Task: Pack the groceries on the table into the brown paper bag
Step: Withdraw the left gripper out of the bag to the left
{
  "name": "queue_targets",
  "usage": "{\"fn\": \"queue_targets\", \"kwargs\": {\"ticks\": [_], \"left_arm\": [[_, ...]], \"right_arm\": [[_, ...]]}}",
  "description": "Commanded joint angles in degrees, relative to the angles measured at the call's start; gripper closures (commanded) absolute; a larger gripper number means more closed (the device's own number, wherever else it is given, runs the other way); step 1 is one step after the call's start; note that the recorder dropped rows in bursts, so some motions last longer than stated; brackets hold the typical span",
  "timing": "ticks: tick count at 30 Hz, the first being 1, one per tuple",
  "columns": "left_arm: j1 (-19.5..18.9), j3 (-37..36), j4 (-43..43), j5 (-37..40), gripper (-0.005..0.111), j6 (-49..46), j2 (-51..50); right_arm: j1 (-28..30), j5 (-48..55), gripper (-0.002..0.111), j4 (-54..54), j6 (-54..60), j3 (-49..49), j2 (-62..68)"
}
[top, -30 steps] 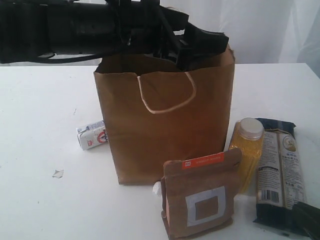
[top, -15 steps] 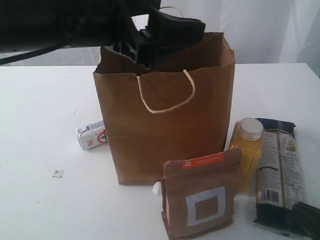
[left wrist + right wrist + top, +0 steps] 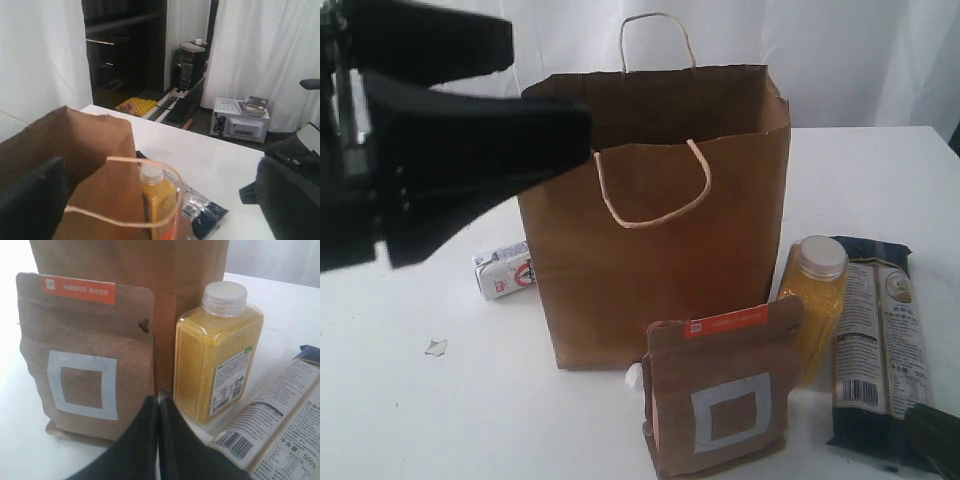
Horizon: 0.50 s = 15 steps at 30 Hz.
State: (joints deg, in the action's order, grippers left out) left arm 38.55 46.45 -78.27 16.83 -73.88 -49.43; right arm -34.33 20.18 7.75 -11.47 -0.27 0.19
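Counter [image 3: 390, 400] (exterior view): white, with a small chip of debris [image 3: 436, 347] near the left.
Brown paper bag [image 3: 660, 240] (exterior view): upright mid-counter, mouth open, both loop handles [image 3: 655, 205] showing; its inside is hidden.
Left fingers [image 3: 480, 140] (exterior view): dark and blurred, spread apart, holding nothing, at the left beside the bag's top edge.
Small white-blue carton [image 3: 503, 270] (exterior view): on its side at the bag's left; round red mark, print unreadable.
Brown pouch [image 3: 718, 400] (exterior view): upright, near side of the bag; white square outline.
Yellow-grain bottle [image 3: 812, 300] (exterior view): upright, right of the bag, full of yellow grain.
Long dark-blue packet [image 3: 880, 350] (exterior view): flat, far right, just beside the bottle.
Left fingers (left wrist view): wide apart above the bag's rim; bottle and packet lie beyond the bag.
Right fingers [image 3: 145, 440] (right wrist view): pressed together, holding nothing, low before the gap between pouch and bottle.
Pouch label (right wrist view): orange strip [image 3: 77, 288] with white characters, illegible.
Bottle label (right wrist view): fine print, unreadable; clear cap [image 3: 226, 296].
Packet label (right wrist view): barcode [image 3: 240, 445]; "500" legible.
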Motion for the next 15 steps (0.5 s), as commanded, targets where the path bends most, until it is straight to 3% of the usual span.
{"fn": "queue_targets", "kwargs": {"ticks": [1, 6, 11, 15], "left_arm": [[-0.14, -4.03, 1.36, 3.83, 0.002, 3.72, 2.3], [-0.14, -8.32, 2.12, 14.25, 0.002, 3.47, 2.59], [-0.14, -8.86, 2.89, 19.69, 0.006, 3.47, -0.54], [-0.14, -8.86, 2.14, 20.83, 0.034, 3.37, -3.62]], "right_arm": [[0.3, -0.53, 0.108, 0.05, -0.19, 0.27, -0.19], [0.3, -0.53, 0.108, 0.05, -0.19, 0.27, -0.19], [0.3, -0.53, 0.108, 0.05, -0.19, 0.27, -0.19], [0.3, -0.53, 0.108, 0.05, -0.19, 0.27, -0.19]]}}
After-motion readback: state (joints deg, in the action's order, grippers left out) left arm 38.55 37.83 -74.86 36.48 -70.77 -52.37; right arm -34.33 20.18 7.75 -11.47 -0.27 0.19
